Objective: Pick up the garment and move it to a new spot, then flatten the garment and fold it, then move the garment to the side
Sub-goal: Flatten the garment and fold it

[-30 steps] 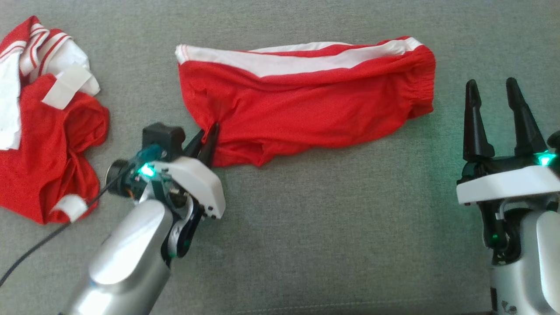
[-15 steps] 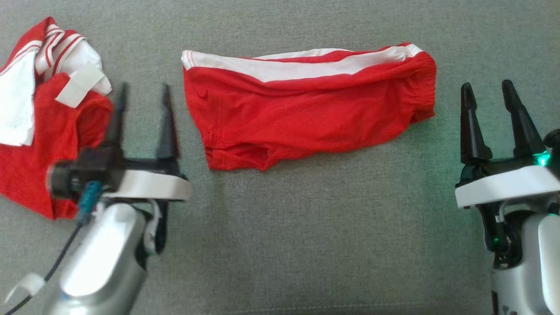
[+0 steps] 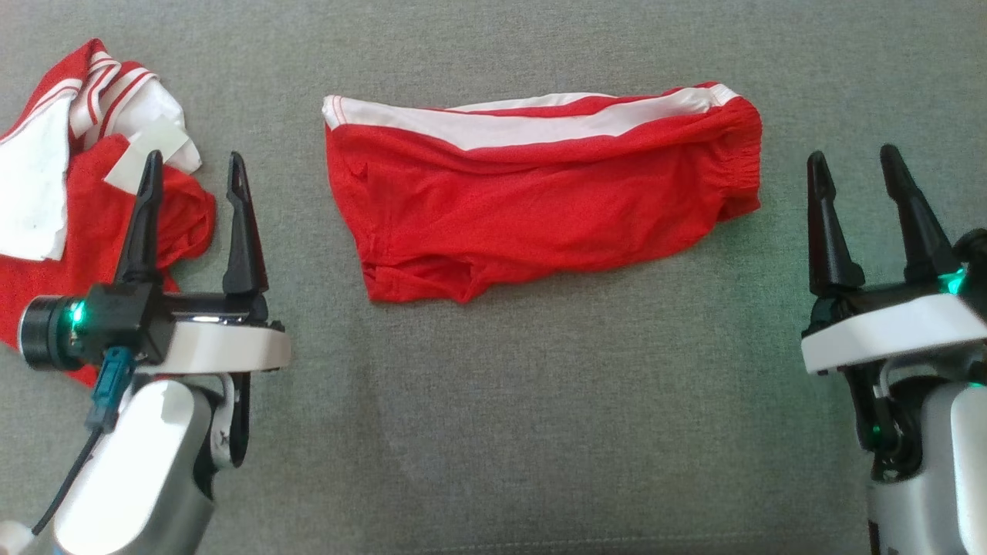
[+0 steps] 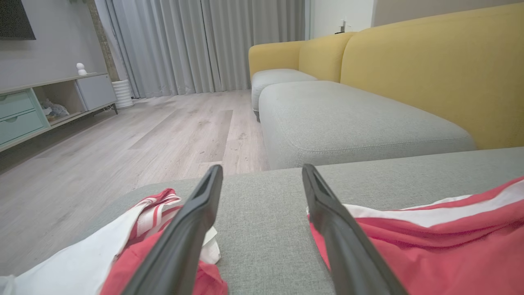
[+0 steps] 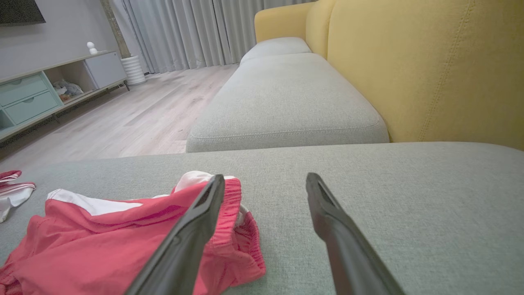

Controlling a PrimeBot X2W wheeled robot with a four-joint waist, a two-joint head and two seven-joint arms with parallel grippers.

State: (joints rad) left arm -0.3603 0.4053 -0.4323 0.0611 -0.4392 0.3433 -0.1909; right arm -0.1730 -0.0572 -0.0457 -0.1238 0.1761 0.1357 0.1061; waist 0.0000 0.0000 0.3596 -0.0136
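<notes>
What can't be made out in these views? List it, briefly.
- crumpled red-and-white garment: head view, cut off by the left edge and partly behind the left gripper; its type is unclear.
- red shorts: left wrist view, cut off by the right edge; underside hidden.
- shelf items: left wrist view, too small to identify.

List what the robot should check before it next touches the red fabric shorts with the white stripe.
1. Left gripper open and empty: ok.
2. Right gripper open and empty: ok.
3. Red white-striped fabric shorts lying clear of both grippers: ok.
4. Shorts smoothed flat: not ok, wrinkled, lower hem bunched.
5. Crumpled red-and-white fabric garment apart from shorts: ok.
6. Left gripper clear of that crumpled garment: cannot tell, one finger overlaps it in the head view.
</notes>
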